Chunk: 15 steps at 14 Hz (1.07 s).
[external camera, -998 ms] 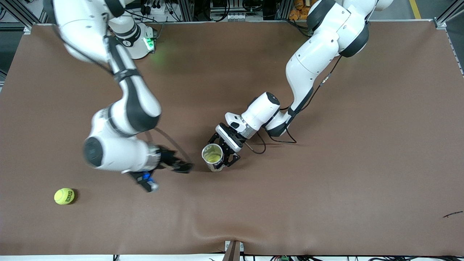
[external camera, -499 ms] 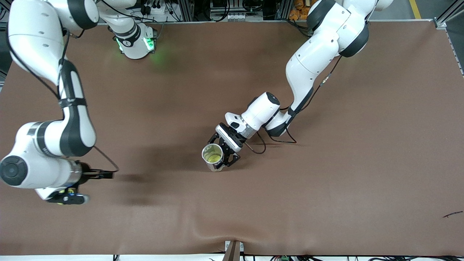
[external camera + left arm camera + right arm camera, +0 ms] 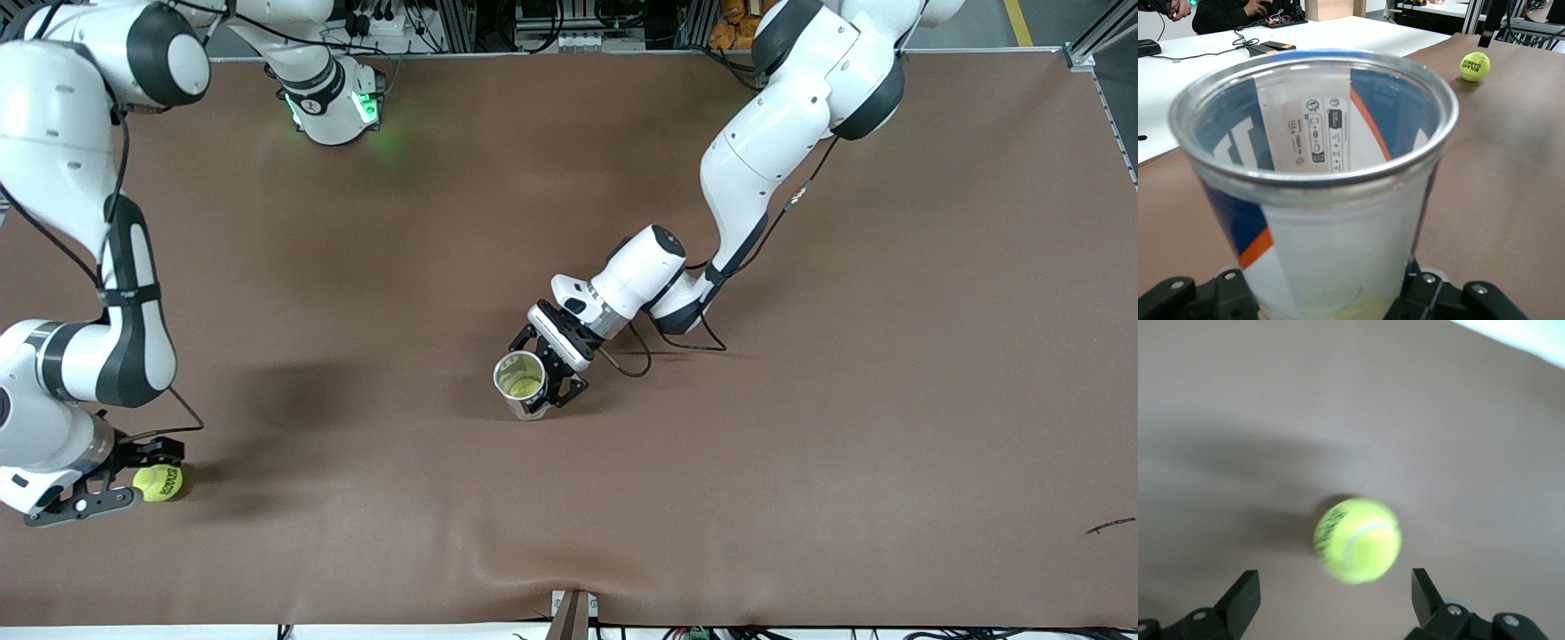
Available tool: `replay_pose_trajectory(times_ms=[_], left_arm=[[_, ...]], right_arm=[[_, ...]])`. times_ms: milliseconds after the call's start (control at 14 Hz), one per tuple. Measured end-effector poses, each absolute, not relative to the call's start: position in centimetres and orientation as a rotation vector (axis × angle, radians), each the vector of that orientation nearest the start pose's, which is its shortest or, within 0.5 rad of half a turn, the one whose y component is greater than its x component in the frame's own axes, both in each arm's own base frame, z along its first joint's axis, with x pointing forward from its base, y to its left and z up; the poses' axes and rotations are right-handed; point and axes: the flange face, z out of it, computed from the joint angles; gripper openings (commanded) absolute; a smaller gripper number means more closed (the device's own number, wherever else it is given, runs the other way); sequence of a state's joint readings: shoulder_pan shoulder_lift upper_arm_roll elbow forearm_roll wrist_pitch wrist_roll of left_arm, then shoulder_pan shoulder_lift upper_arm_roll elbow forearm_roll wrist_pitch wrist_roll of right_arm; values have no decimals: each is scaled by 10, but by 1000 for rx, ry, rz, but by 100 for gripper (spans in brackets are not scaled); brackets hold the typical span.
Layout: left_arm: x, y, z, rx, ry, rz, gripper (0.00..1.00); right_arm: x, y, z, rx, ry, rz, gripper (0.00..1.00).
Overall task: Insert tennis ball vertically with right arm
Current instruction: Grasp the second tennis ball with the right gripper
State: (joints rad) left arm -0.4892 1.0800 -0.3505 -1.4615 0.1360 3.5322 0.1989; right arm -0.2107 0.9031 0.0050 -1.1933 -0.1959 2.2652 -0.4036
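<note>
Tennis ball (image 3: pixel 158 482) lies on the table beneath the wide-spread right gripper (image 3: pixel 124 476)

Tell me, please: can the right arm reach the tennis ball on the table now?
Probably yes. The right gripper is open and already beside the tennis ball, with nothing between its fingers and the ball. The left gripper holds the can well away, mid-table.

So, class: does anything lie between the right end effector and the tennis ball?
Nothing visible does. The right end effector is open right beside the tennis ball, with only bare brown table showing around the ball in the right wrist view.
</note>
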Motion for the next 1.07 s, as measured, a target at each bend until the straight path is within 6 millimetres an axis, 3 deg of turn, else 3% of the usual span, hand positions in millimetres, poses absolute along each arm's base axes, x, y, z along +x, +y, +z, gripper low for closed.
replay_pose_trajectory(times_ms=[143,285,1069], left_arm=[[548,-507,185,-2927,1309,-1668,76],[548,-507,185,-2927,1309,-1668,76],[548,-507,185,-2927,1311,-1668,77]], right_arm=[[760,-178,228,-3295,-547,-243,100],[760,-174,216,-3285,-558,-235,100],[759,-173,190,-3280,-571,-339,100]])
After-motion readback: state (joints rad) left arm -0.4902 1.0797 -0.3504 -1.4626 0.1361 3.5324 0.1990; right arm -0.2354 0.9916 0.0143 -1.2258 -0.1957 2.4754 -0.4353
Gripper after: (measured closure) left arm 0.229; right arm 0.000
